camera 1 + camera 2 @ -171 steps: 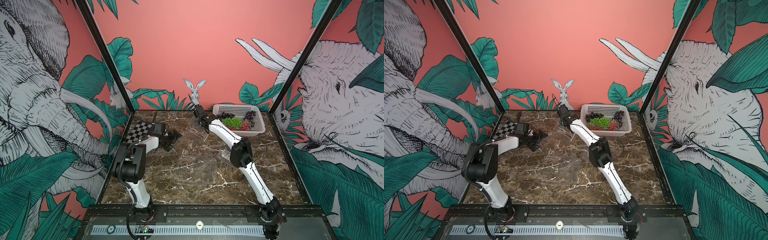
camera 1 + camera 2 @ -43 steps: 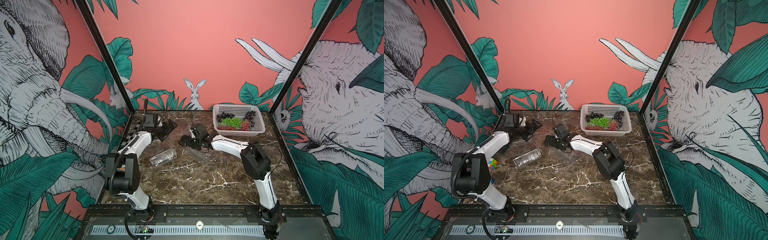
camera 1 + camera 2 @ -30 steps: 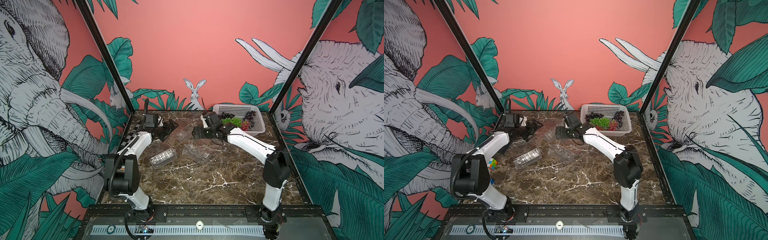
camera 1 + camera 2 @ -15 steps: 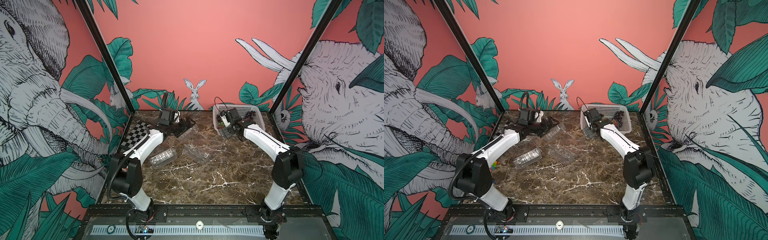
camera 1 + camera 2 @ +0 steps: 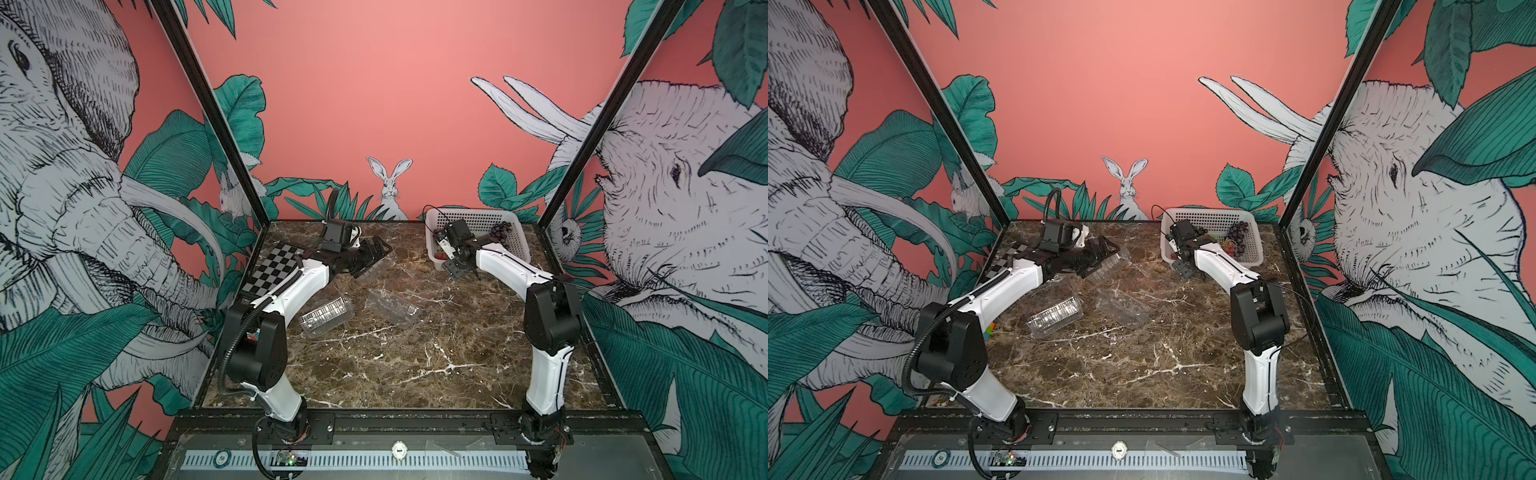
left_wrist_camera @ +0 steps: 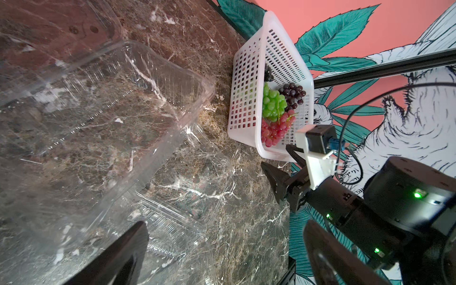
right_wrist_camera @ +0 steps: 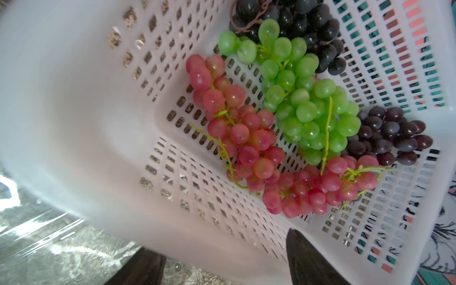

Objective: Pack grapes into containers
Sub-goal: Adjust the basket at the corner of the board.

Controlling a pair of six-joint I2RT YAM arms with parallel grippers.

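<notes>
Left gripper: fingers spread wide. A clear container rests against one finger and the other finger stands clear of it, so it is not clamped. Right gripper: fingers partly apart, astride the near-left wall of the white basket, holding nothing. Grapes, red, green and dark, all lie in the basket, far right. A second container and a third container lie mid-table, left of centre

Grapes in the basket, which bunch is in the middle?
The green bunch: it lies between the red bunches and the dark purple ones in the white basket.
</notes>
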